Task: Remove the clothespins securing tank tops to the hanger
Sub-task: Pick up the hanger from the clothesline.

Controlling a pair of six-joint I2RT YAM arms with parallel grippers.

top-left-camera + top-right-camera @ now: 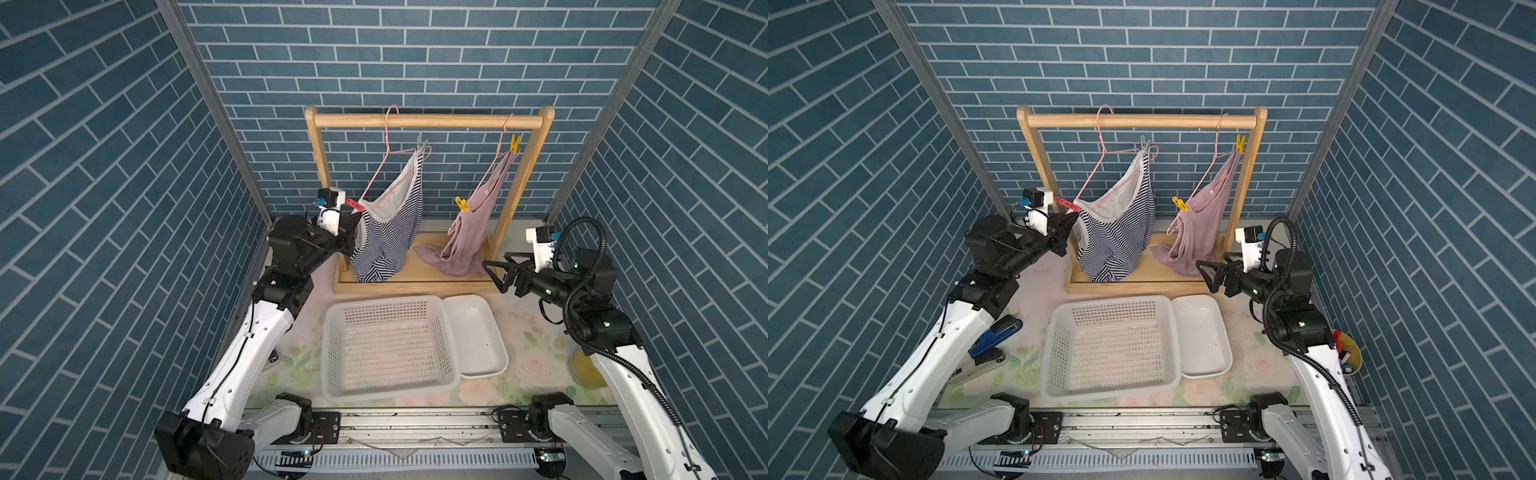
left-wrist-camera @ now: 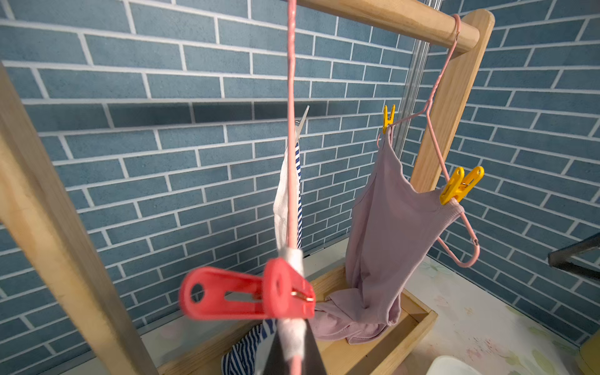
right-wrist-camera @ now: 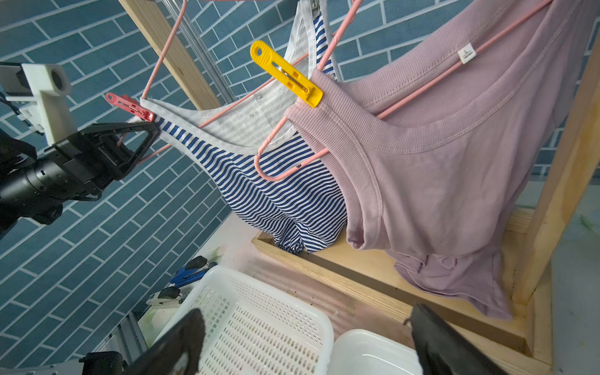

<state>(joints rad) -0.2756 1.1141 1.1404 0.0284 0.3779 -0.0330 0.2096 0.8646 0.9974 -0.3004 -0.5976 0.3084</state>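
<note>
The red clothespin (image 2: 246,297) is clamping the striped tank top (image 1: 386,237), seemingly braced by the left gripper (image 1: 1074,216) pinching it just beside; right gripper (image 1: 492,277) gaping wide.

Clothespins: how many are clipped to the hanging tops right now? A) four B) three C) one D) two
A: the grey clothespin, the red clothespin, the upper yellow clothespin and the lower yellow clothespin are all clamped in place.
</note>
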